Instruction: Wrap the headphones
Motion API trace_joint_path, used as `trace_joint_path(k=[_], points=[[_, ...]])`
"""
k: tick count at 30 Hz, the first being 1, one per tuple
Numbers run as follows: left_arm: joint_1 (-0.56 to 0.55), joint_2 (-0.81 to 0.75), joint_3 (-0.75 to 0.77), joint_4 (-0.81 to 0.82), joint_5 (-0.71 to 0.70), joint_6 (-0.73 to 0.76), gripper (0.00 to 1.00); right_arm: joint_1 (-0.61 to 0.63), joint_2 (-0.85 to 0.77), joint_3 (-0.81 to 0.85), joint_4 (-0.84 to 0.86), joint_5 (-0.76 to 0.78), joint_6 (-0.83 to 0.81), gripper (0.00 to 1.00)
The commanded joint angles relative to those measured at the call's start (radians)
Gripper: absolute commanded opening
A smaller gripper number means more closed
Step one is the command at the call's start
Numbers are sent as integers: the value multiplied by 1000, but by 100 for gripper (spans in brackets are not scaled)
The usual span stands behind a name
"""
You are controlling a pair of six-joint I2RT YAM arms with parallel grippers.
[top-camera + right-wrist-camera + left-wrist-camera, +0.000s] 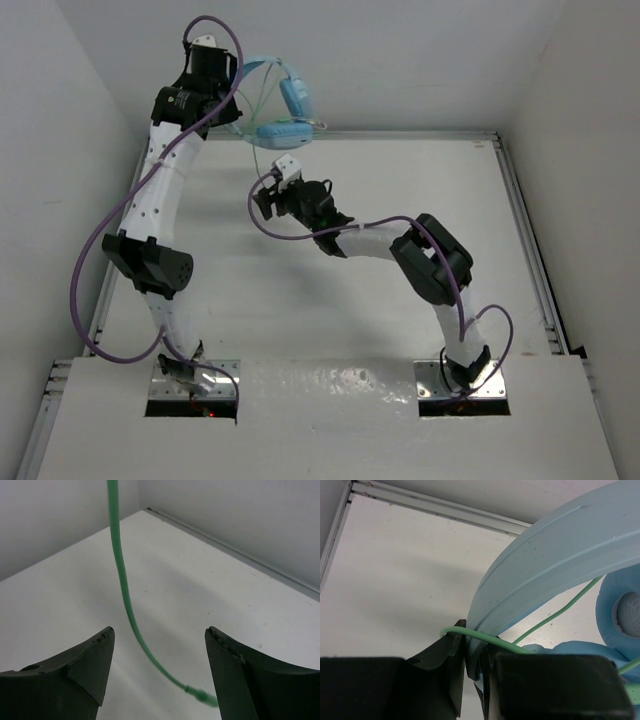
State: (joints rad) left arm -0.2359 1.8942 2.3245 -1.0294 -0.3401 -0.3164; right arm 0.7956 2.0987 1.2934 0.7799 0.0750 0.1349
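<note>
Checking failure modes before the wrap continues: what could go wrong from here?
1. Left gripper holds the headphones by the headband edge, cable draped over a finger: it may snag, or the band may slip.
2. Right gripper is open around the hanging cable, close to its plug: closing might miss, or the end slip out.

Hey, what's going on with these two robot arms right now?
The left hand is shut on the headband of the blue headphones, holding them near the back wall. Their thin green cable hangs down between the open fingers of the right hand, which is not gripping it. A bit of cable crosses the headband at the left hand, but the rest hangs loose, so wrapping isn't finished.
</note>
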Motion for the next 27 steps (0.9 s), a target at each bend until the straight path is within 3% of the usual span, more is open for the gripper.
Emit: trace_joint_path(k=[1,3,4,6,7,10,13,18,21,24,27], points=[[0,-38,36,103,42,-36,0,7,53,87,3,63,-11,72],[0,-41,35,104,52,-33,0,8,84,124,-27,56,-26,64],[0,-41,35,106,52,-33,0,8,92,135,-42,45,-26,44],[0,-41,32,109,49,-26,0,16,84,149,-71,-1,-21,18],[1,-41,23,111,46,-20,0,24,71,142,-71,-12,-27,0],[6,-37,-20,138,6,32,0,59,-33,75,-54,-91,-61,0],[12,-30,-134,179,-54,124,0,70,-193,-12,-5,-190,66,0],[18,-21,-299,219,-48,296,0,54,-400,-52,-51,-169,186,0],[18,-21,-336,221,10,370,0,-15,-476,-42,-118,-77,261,0],[18,-24,-341,224,82,422,0,-160,-497,-58,-165,-26,400,0],[17,-27,-332,209,254,497,0,-297,-497,-78,-218,50,500,0]])
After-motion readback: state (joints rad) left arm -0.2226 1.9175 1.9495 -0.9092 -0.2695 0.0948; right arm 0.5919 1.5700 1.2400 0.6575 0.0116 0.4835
